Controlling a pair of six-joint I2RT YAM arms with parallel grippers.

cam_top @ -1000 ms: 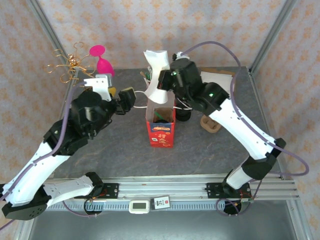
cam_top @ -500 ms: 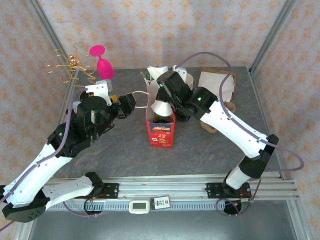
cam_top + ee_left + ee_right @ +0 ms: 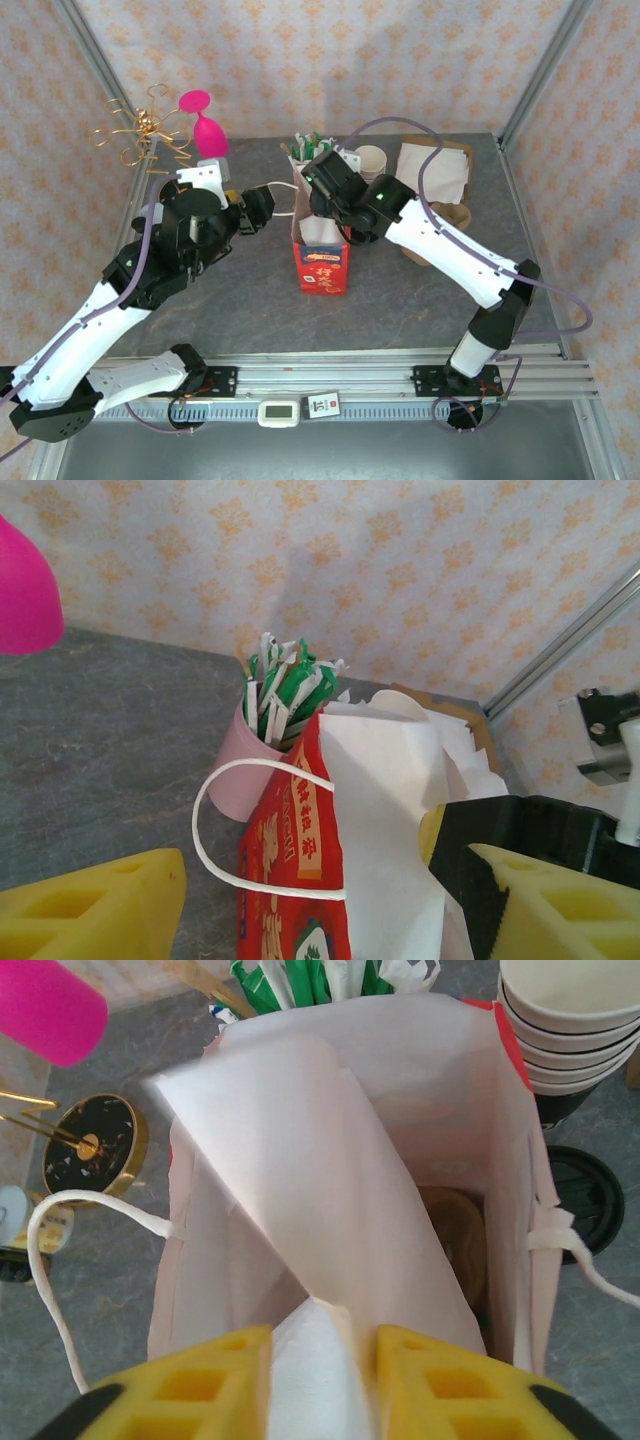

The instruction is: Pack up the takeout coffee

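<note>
Right gripper (image 3: 322, 1350) hangs at the red bag (image 3: 322, 270) mouth, jaws released around white paper (image 3: 330, 1190); left gripper (image 3: 315, 880) hovers alongside, jaws wide.

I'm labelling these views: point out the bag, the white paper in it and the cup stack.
bag (image 3: 322, 272): top view, on its red front face.
white paper (image 3: 330, 1200): right wrist view, middle of the folded sheet.
cup stack (image 3: 570, 985): right wrist view, inner wall of the top cup.
</note>
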